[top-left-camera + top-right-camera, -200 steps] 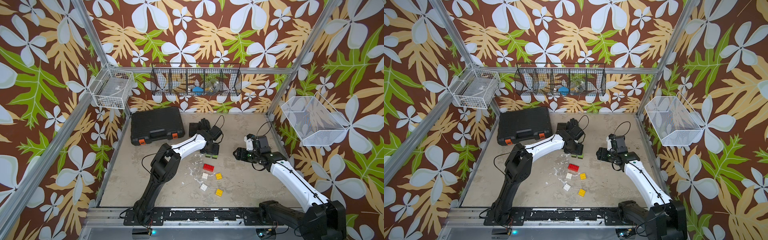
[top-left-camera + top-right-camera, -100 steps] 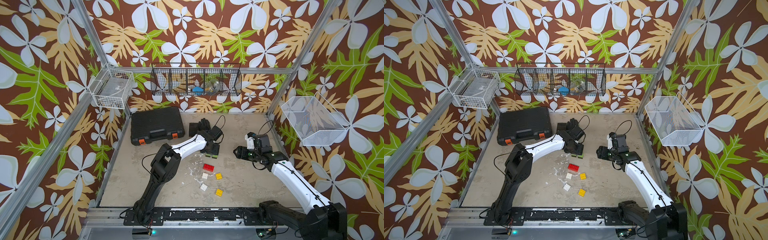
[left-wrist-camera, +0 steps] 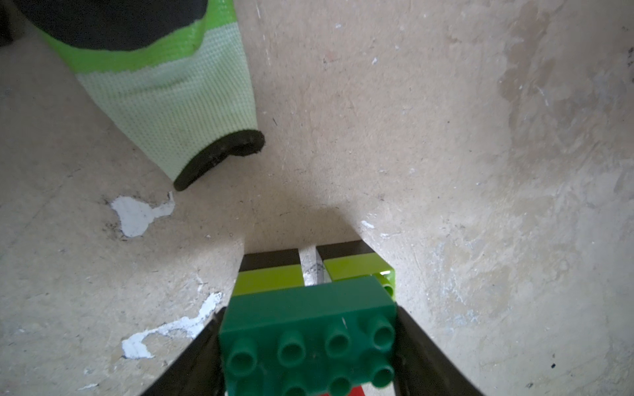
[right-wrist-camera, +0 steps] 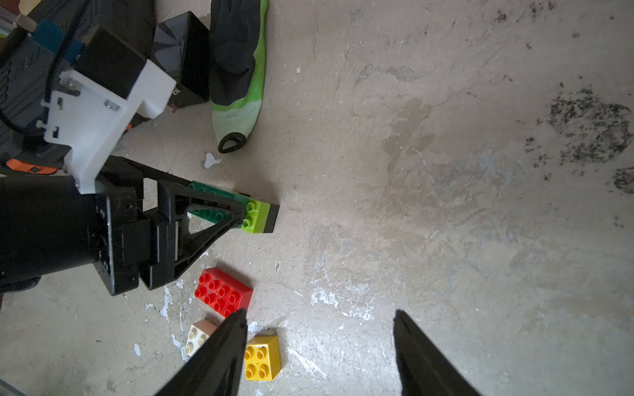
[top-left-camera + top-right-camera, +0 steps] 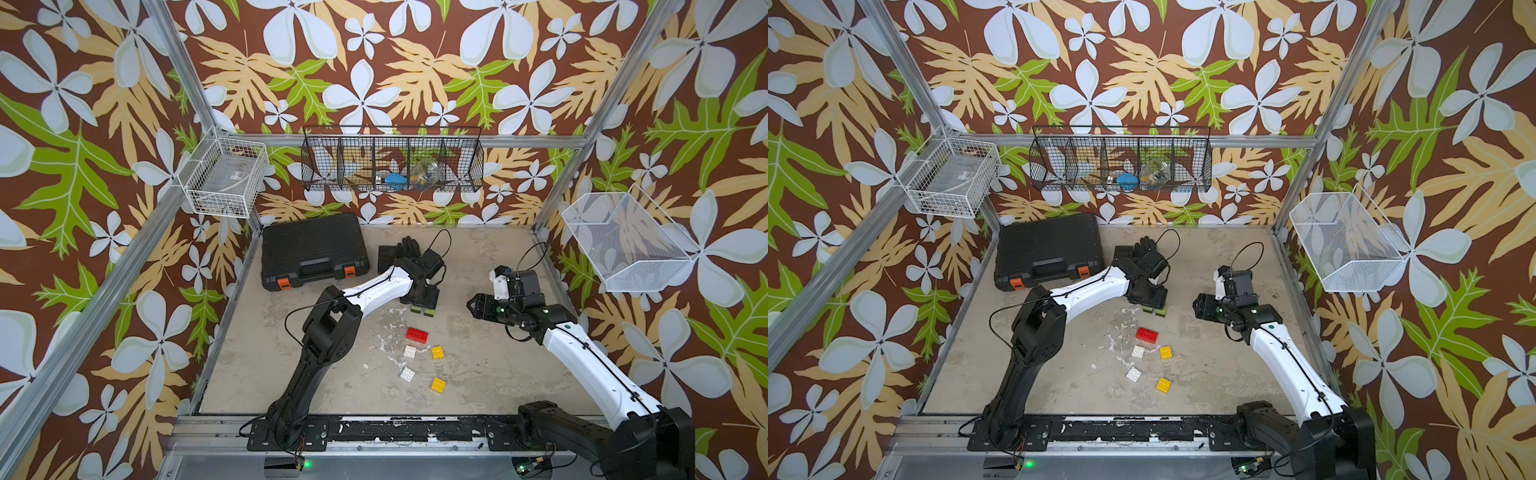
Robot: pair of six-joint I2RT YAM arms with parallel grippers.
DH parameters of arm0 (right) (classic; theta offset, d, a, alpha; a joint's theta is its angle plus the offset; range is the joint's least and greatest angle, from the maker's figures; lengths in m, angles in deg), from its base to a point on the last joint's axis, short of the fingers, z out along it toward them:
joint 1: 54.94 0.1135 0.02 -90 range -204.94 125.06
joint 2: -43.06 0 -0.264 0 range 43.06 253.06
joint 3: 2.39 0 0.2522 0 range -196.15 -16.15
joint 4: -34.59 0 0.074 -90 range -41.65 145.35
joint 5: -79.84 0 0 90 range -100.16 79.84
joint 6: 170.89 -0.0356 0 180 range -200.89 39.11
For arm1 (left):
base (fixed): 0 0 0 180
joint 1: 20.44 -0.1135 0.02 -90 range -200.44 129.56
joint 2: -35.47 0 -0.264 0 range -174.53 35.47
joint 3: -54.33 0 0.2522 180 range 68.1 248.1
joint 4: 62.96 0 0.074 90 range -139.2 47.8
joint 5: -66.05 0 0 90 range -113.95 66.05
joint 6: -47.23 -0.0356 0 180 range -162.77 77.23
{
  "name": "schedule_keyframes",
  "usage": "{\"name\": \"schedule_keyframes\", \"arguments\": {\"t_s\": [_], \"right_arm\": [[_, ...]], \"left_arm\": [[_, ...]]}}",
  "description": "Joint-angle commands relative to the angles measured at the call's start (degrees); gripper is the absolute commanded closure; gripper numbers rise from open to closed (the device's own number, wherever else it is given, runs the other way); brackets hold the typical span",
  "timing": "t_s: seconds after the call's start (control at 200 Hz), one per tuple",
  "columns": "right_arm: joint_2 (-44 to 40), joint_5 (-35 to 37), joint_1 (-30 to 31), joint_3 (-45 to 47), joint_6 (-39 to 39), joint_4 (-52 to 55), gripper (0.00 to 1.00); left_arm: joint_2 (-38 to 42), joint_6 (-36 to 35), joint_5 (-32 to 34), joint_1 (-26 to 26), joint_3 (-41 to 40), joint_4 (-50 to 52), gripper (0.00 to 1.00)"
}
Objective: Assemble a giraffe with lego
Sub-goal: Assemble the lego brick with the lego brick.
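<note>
Dark green brick [image 3: 308, 329] is clamped by the left gripper [image 3: 310, 308], apparently to seat it across both lime-and-black legs [image 3: 271, 279]; right gripper [image 4: 319, 312], at three o'clock, hangs open, empty.

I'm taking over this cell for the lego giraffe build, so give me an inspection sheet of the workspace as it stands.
Surface: beige tabletop, scuffed, with white paint flecks.
Job's things: dark green brick on two lime-and-black legs; red brick, two white bricks and two yellow bricks lying loose.
Clutter: black tool case, black-and-green glove, small black box.
Grippers: left gripper shut on the dark green brick; right gripper open, empty.
Cables: black cable loops at both wrists, clear of the bricks.
Surroundings: floral walls, black wire basket, two white wire baskets.
</note>
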Motion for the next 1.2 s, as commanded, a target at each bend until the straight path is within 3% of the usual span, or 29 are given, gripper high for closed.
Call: {"name": "schedule_keyframes", "arguments": {"t_s": [0.0, 0.39, 0.676, 0.771, 0.886, 1.086, 1.196], "right_arm": [[-0.15, -0.16, 0.08, -0.13, 0.26, -0.39, 0.3], [-0.15, -0.12, 0.09, -0.29, 0.41, -0.08, 0.3], [-0.31, 0.21, 0.09, -0.05, 0.58, -0.08, 0.3], [-0.15, 0.13, 0.09, -0.22, 0.5, -0.03, 0.3], [0.11, 0.2, 0.09, -0.57, 0.54, 0.13, 0.3], [0.42, 0.61, 0.09, -1.14, 0.76, 1.03, 0.3], [0.59, 1.21, 0.09, -1.86, 0.92, 1.81, 0.3]], "left_arm": [[-1.86, -2.75, 5.29, -0.28, -1.58, 12.52, 0.53], [-2.42, -3.07, 7.85, -0.33, 0.8, 13.52, 0.53], [-1.84, -2.67, 7.67, -0.28, -2.43, 11.96, 0.53], [-0.49, -1.69, 7.24, -0.28, -3.44, 11.14, 0.47], [1.09, -0.83, 6.97, -0.28, -4.29, 10.18, 0.31], [2.76, -0.04, 5.91, -0.28, -3.8, 8.76, 0.24], [3.47, 0.16, 5.01, -0.29, -4.12, 7.75, 0.14]]}}
